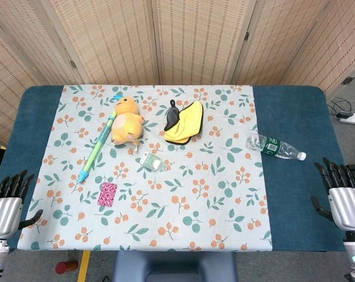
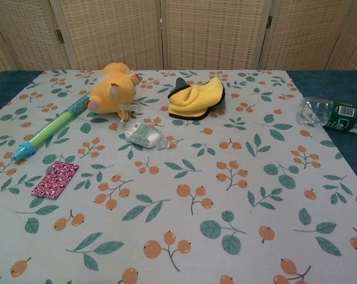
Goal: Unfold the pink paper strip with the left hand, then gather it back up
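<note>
The pink paper strip (image 1: pixel 107 194) lies folded into a small patterned rectangle on the floral cloth, near the front left; the chest view shows the pink paper strip (image 2: pixel 55 179) at its left side. My left hand (image 1: pixel 7 202) hovers at the table's left edge, well to the left of the strip, fingers apart and holding nothing. At the right edge my right hand (image 1: pixel 341 197) is likewise open and empty. Neither hand appears in the chest view.
A blue-green pen (image 1: pixel 97 147) lies just behind the strip. An orange plush toy (image 1: pixel 127 121), a small wrapped packet (image 1: pixel 150 161) and a yellow-black cloth (image 1: pixel 184 121) sit mid-table. A plastic bottle (image 1: pixel 274 147) lies on its side at the right.
</note>
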Controlling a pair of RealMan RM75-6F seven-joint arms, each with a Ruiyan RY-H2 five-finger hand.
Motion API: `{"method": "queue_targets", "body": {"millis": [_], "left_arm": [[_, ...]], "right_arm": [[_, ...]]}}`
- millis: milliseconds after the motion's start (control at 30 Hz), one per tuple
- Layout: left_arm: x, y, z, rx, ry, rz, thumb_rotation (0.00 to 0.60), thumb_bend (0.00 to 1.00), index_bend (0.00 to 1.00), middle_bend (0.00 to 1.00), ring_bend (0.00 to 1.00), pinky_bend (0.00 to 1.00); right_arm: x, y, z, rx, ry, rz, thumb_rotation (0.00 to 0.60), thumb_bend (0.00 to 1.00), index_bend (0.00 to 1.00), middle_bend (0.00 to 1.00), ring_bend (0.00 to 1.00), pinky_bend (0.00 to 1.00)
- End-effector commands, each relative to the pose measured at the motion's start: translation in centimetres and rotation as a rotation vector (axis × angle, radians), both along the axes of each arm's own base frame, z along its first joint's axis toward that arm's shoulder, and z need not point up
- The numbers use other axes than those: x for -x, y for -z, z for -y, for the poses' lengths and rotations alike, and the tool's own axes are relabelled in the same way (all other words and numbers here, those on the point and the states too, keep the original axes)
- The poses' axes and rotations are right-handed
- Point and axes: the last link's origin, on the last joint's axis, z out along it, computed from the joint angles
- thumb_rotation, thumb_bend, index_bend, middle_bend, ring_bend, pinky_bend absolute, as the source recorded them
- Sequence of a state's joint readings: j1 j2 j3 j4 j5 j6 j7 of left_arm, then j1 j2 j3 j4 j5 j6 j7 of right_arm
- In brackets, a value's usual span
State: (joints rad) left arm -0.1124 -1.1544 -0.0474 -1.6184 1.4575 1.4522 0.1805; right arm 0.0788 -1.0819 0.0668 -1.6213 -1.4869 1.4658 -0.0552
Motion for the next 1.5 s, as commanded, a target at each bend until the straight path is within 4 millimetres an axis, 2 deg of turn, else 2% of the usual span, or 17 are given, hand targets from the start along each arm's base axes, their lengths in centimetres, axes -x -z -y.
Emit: {"method": "queue_targets", "body": {"millis": [33,567,967,1233,1300,1333,1400,1500], "left_arm": [[0.0,0.1,-0.1,-0.004,0.003,0.001,0.6,0.28,0.04,0.01,0.0,0.0],[-0.4,0.5,-0.1,0.021,0.046,0.027,0.6,0.28,0.11,0.01,0.0,0.0],[-2.3,1.6,-1.5,0.109,0.148,0.102,0.6,0.28,0.16,0.01,0.0,0.0],[-4.3,4.0,-3.2,0.263,0.184,0.166,0.596,0.29,0.18,0.0,0.0,0.0],[-4.8,4.7,-3.7,0.301,0.192,0.175,0.54,0.29,0.18,0.0,0.0,0.0],[-5.0,5.0,-3.9,0.316,0.194,0.176,0.474,0.29,0.19,0.0,0.0,0.0],[-5.2,5.9,-4.4,0.356,0.192,0.169,0.384,0.3,0.22,0.0,0.0,0.0],[-5.6,7.2,-5.0,0.409,0.178,0.167,0.213,0.34,0.27,0.0,0.0,0.0]], "right_arm": [[0.0,-0.1,0.0,0.002,0.0,0.001,0.6,0.4,0.0,0.0,0.0,0.0],[-0.1,-0.6,-0.4,0.027,-0.014,0.005,0.6,0.4,0.0,0.0,0.0,0.0],[0.1,-1.2,-1.1,0.041,-0.026,0.015,0.6,0.4,0.0,0.0,0.0,0.0],[0.1,-1.3,-1.3,0.043,-0.041,0.023,0.6,0.4,0.0,0.0,0.0,0.0],[0.1,-1.4,-1.4,0.042,-0.04,0.024,0.6,0.4,0.0,0.0,0.0,0.0],[0.2,-1.4,-1.4,0.042,-0.039,0.024,0.6,0.4,0.0,0.0,0.0,0.0],[0.3,-1.5,-1.4,0.045,-0.037,0.026,0.6,0.4,0.0,0.0,0.0,0.0],[0.4,-1.5,-1.5,0.047,-0.037,0.029,0.6,0.4,0.0,0.0,0.0,0.0]]}}
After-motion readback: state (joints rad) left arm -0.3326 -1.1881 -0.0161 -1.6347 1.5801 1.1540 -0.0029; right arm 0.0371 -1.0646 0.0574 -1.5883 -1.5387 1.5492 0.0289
